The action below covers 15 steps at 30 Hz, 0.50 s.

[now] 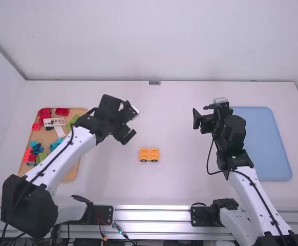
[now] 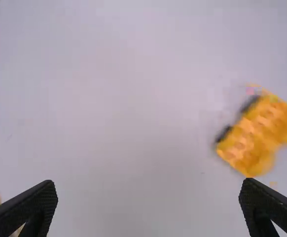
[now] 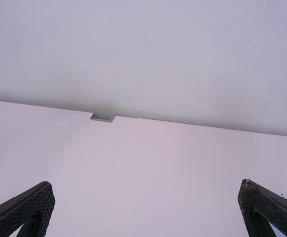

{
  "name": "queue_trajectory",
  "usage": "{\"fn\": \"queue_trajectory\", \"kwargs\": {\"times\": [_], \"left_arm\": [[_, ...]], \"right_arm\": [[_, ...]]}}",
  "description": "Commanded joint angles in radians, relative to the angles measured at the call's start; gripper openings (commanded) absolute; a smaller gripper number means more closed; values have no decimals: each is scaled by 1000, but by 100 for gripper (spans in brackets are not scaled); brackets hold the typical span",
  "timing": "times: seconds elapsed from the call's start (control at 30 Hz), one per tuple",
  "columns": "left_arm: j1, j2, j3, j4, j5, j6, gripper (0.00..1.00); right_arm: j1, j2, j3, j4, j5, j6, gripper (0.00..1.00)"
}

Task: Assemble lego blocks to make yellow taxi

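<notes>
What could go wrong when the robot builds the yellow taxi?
The yellow piece sits on wheels, so it might roll if the open left gripper bumps it.

The blocks on the wooden board are crowded together, so reaching for one could knock its neighbours or grab the wrong one.

Left arm, left side of the high view: white link (image 1: 62, 156), black cable (image 1: 51, 165) along its length, bulky black joint cover (image 1: 28, 210) at lower left. Right arm, right side: white link (image 1: 255, 197) with small dark screws, black wrist housing (image 1: 233, 137), looped black cable (image 1: 208, 158). Fingers (image 2: 22, 210), lower corners of the left wrist view: black, tapered, finely textured. Fingers (image 3: 22, 210) in the right wrist view: same finish.
</notes>
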Motion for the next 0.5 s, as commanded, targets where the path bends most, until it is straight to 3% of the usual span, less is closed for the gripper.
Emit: {"fn": "queue_trajectory", "kwargs": {"times": [0.0, 0.13, 0.27, 0.47], "left_arm": [[87, -17, -12, -1, -211, -476, 99], [244, 4, -13, -21, -212, -811, 99], [400, 82, 5, -9, -22, -904, 99], [523, 230, 48, 32, -42, -1030, 99]], "right_arm": [[1, -7, 32, 2, -2, 5, 99], [1, -7, 32, 6, -2, 5, 99], [1, -7, 32, 22, -2, 15, 99], [1, -7, 32, 28, -2, 60, 99]]}}
